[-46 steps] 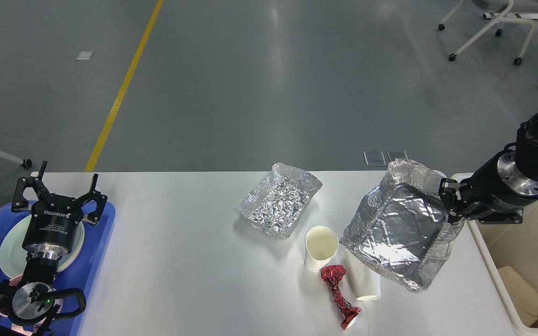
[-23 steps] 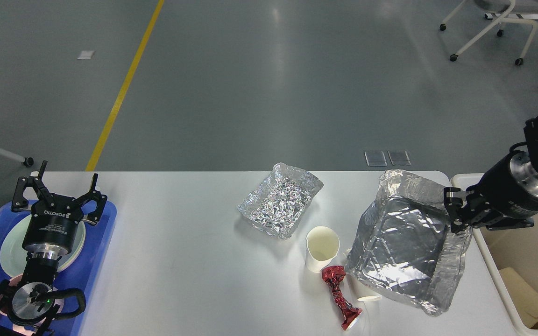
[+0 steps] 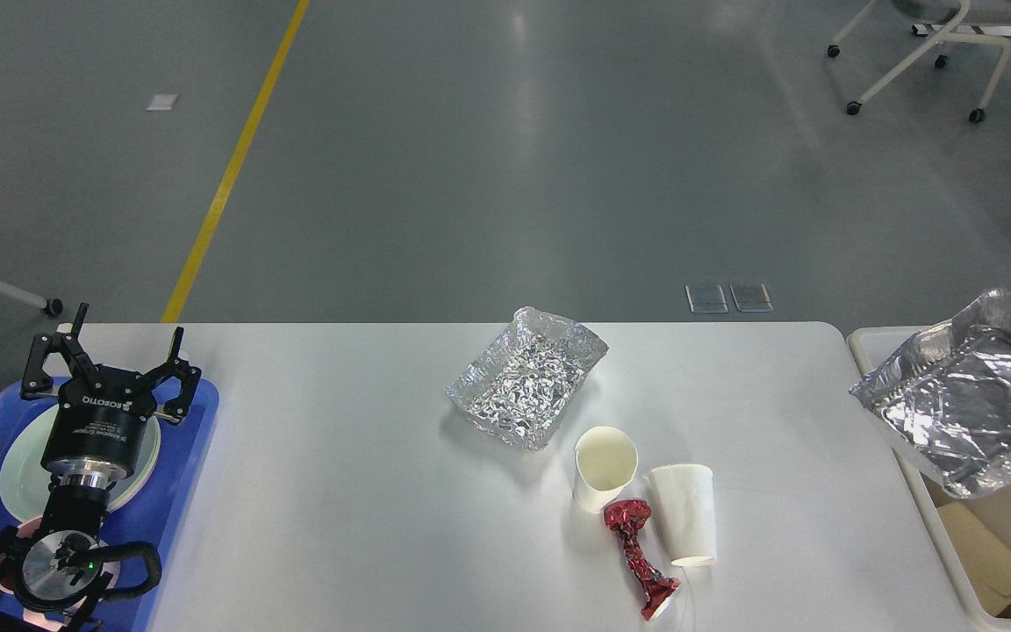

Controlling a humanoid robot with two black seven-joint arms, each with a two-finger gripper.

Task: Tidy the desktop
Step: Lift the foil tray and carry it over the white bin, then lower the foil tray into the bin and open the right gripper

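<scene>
A large foil tray (image 3: pixel 971 395) is hanging over the cream bin (image 3: pixel 918 491) beyond the desktop's (image 3: pixel 365 491) right edge, evidently for dumping; its holder is out of view. The left gripper (image 3: pixel 111 364) is idling with fingers spread, empty, at the left edge.

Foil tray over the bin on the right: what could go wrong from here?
1. The big foil tray hangs tilted across the bin rim; the right gripper is out of view, so the hold can't be checked. It might snag on the rim or slip back onto the desktop.
2. The two paper cups and red wrapper sit bunched together; picking one may knock the others.
</scene>
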